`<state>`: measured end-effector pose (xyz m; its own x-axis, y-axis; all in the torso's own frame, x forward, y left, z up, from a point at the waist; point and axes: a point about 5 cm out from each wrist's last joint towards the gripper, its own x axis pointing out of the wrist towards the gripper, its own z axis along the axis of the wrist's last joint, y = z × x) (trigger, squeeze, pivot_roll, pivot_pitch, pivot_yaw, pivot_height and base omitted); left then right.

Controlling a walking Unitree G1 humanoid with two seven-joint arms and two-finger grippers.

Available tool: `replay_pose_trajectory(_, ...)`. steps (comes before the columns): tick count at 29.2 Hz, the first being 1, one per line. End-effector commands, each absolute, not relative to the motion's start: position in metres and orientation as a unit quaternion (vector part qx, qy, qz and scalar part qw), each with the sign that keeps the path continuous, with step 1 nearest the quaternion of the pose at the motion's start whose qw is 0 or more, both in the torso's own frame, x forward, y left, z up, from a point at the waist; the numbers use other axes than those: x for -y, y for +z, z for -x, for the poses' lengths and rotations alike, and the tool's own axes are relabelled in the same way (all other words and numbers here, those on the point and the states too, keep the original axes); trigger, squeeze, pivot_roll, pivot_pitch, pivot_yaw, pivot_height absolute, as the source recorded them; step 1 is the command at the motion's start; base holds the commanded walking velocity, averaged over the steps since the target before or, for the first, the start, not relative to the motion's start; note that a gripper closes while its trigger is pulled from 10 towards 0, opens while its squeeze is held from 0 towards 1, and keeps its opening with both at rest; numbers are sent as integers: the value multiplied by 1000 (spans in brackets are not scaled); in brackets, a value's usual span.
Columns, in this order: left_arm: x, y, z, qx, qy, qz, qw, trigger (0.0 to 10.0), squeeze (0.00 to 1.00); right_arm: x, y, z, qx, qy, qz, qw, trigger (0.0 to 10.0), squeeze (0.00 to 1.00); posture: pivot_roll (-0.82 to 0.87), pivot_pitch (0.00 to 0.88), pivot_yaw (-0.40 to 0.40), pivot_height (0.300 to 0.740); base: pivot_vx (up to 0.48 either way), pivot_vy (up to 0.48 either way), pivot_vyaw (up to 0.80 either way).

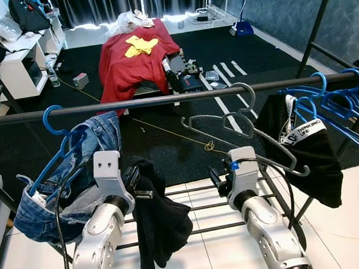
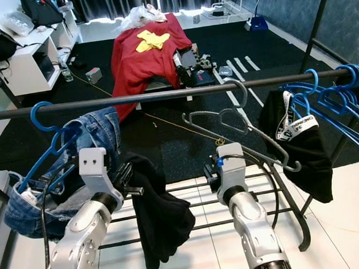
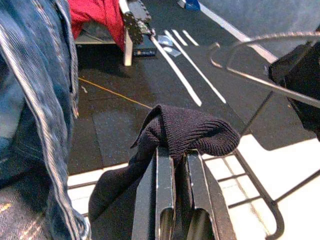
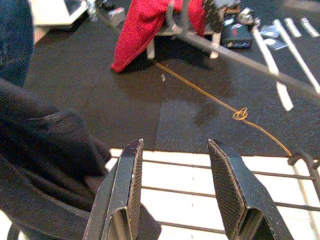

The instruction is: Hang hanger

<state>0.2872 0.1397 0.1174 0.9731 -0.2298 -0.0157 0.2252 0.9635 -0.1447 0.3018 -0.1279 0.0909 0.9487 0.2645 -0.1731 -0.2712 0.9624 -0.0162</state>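
Two tools: left tool [image 3: 172, 165] pinches black garment [image 3: 190, 132]; right tool [image 4: 175, 175] probably empty.

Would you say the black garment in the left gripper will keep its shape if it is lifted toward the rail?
Probably not: the black garment droops limp below the left gripper, so it looks floppy. Its ribbed knit bunches over the fingers, suggesting a soft, fairly grippy fabric that could snag the rail.

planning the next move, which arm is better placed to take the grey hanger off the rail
Right. The right gripper is open and empty, just below the grey hanger hooked on the rail. The left gripper is shut on the black garment.
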Motion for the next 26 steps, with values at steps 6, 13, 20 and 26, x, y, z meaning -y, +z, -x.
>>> replay_pose_trajectory(6,-141,50,-256,-158,-210,-51,963,10000,0,149,23,-276,-224,126,56,965,10000,0,84,62,-22,740,0,0,503)
replay_pose_trajectory(13,-145,29,-254,-199,-183,-60,961,10000,0,148,-2,-268,-270,130,66,952,10000,0,53,36,10,740,0,0,800)
replay_pose_trajectory(20,-157,1,-255,-258,-101,-40,960,10000,0,139,-16,-265,-306,146,35,940,10000,0,68,27,11,740,0,0,800)
replay_pose_trajectory(26,-170,-9,-247,-285,-62,-32,956,10000,0,133,-27,-260,-342,168,10,924,10000,0,85,32,1,740,0,0,800)
